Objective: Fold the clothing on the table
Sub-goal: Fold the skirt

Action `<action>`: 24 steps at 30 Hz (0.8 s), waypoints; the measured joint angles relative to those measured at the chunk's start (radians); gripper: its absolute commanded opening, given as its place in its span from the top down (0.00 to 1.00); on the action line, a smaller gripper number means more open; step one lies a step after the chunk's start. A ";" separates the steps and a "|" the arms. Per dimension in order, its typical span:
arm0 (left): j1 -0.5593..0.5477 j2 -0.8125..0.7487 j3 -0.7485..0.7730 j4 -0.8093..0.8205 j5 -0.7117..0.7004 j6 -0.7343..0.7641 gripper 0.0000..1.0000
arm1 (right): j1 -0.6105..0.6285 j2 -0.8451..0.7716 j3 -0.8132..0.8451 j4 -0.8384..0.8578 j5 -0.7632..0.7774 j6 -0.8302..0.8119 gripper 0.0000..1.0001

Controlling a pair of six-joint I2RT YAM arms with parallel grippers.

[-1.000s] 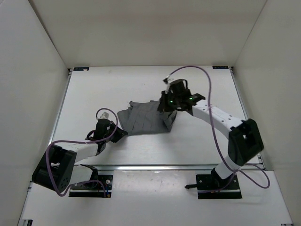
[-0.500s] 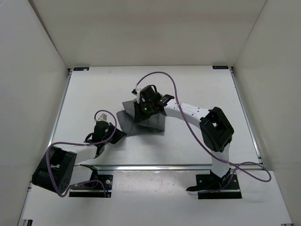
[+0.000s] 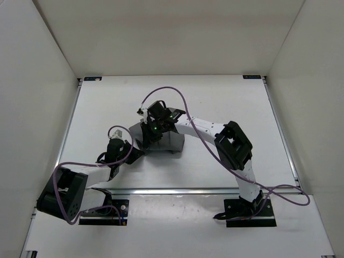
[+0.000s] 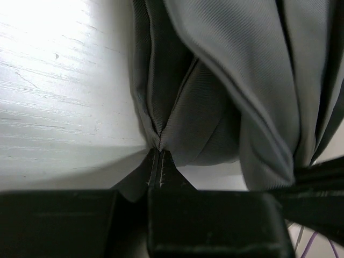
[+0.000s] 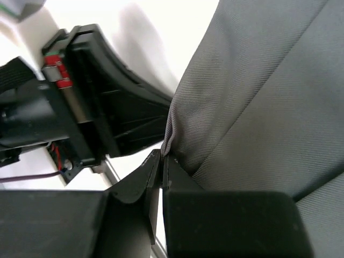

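Note:
The clothing [image 3: 171, 141], a dark grey pleated skirt, lies folded over itself on the white table [image 3: 226, 107] just left of centre. My right gripper [image 3: 146, 137] is over its left part, shut on a pinch of the fabric edge [image 5: 171, 141]. My left gripper [image 3: 137, 152] sits low at the skirt's near left corner, shut on a fold of the cloth [image 4: 157, 141]. The two grippers are close together; the left arm's black housing [image 5: 97, 107] fills the left of the right wrist view. Pleats [image 4: 236, 75] hang across the left wrist view.
White walls enclose the table on three sides. A metal rail [image 3: 188, 189] runs along the near edge, in front of the arm bases. Purple cables [image 3: 177, 94] loop above both arms. Bare tabletop [image 4: 54, 80] lies left of the skirt.
My right gripper has carried the skirt's right edge leftward across the garment, folding it over and ending near my left gripper. The left gripper has stayed in place.

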 measured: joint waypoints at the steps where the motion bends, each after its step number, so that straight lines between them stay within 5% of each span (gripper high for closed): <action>1: 0.003 0.001 -0.002 0.005 0.002 0.002 1.00 | 0.005 0.004 0.005 0.001 -0.007 0.000 1.00; 3: 0.010 0.001 -0.009 0.016 0.009 0.002 1.00 | 0.009 0.010 0.007 -0.001 -0.027 0.000 1.00; 5: 0.014 0.001 -0.013 0.021 0.016 0.003 0.93 | 0.010 0.024 0.016 -0.012 -0.056 -0.002 0.75; 8: 0.019 -0.006 -0.016 0.019 0.023 0.012 0.59 | 0.011 0.041 0.032 -0.025 -0.085 -0.020 0.48; 11: 0.032 -0.041 -0.023 0.014 0.046 -0.005 0.46 | 0.018 0.029 0.030 -0.014 -0.079 -0.049 0.44; 14: 0.040 -0.104 -0.034 -0.029 0.059 -0.018 0.44 | 0.013 -0.052 -0.066 0.062 -0.050 -0.051 0.41; 19: 0.057 -0.291 -0.069 -0.147 0.063 -0.027 0.44 | -0.051 -0.278 -0.261 0.169 -0.045 -0.024 0.59; 24: 0.082 -0.396 -0.083 -0.223 0.065 -0.035 0.43 | -0.206 -0.364 -0.341 0.248 -0.084 -0.013 0.56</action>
